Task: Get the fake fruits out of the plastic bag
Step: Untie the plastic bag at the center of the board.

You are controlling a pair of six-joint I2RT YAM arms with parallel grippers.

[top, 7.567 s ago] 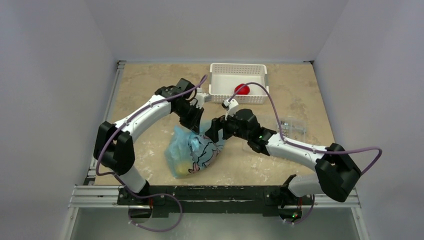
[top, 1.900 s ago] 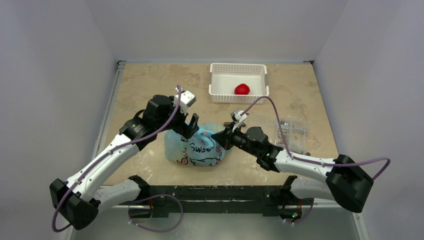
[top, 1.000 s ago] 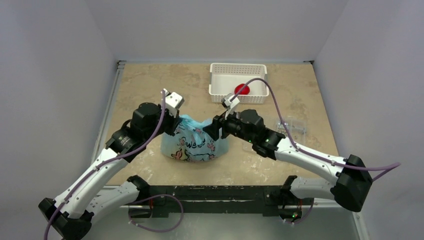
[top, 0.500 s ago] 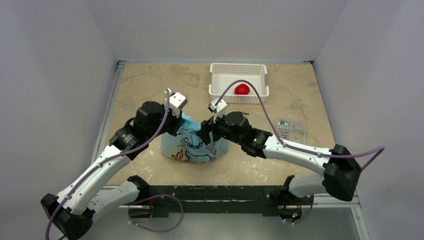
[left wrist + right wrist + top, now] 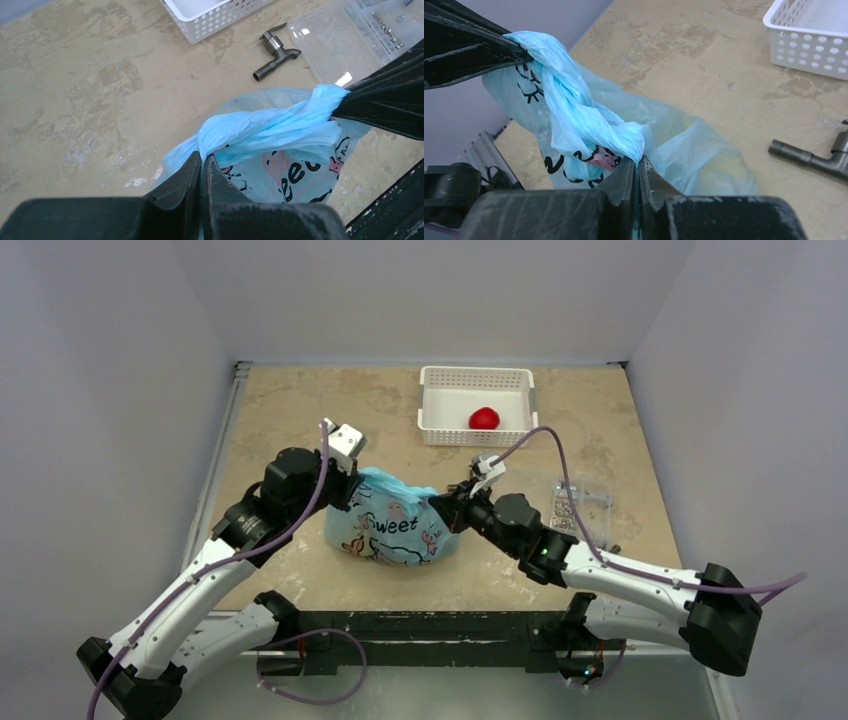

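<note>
The light-blue plastic bag with "sweet" printed on it sits mid-table, its top twisted into a rope between both grippers. My left gripper is shut on the bag's left top end. My right gripper is shut on the right end. In the right wrist view a pale yellow shape shows faintly through the bag film; the other fake fruits inside are hidden. One red fruit lies in the white basket.
A small dark metal tap part lies on the table between the bag and the basket. A clear flat case of small metal parts lies to the right. White walls close in the table.
My right gripper has closed on the bag's right end, and that gripper has risen a little. The bag's top is now pulled out between both grippers. The left gripper stayed shut.
</note>
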